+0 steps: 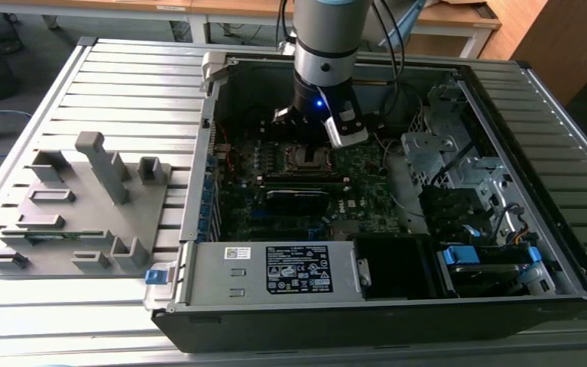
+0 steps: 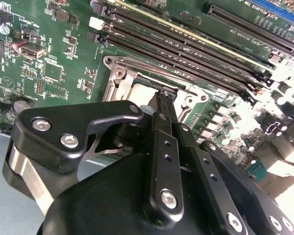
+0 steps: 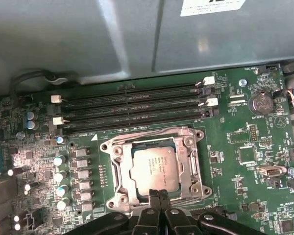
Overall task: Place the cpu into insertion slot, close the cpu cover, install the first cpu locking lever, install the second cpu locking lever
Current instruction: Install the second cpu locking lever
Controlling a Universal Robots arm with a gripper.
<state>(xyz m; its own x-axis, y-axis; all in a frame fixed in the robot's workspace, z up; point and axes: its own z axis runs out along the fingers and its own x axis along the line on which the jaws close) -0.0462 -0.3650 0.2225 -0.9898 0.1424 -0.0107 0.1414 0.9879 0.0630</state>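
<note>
The black, link-armed end effector point(image 3: 159, 196) hangs inside the open black computer case point(image 1: 375, 321), its two fingertips pressed together with nothing between them, right at the near edge of the square socket. In the first wrist view the flat grey-silver square cpu point(image 3: 152, 169) lies seated in the dark insertion slot with its silver rim point(image 3: 118, 169), and the thin silver metal cpu cover frame point(image 3: 193, 161) lies flat around it, the chip showing through its window. Just beside the socket run the long black memory slots point(image 3: 132, 105) on the green motherboard point(image 3: 240, 147). In the exterior view the grey arm point(image 1: 324, 53) stands upright over the socket, and a grey moulded parts holder point(image 1: 79, 206) sits on the slatted metal counter point(image 1: 120, 84) toward the exterior view's left of the case.
</note>
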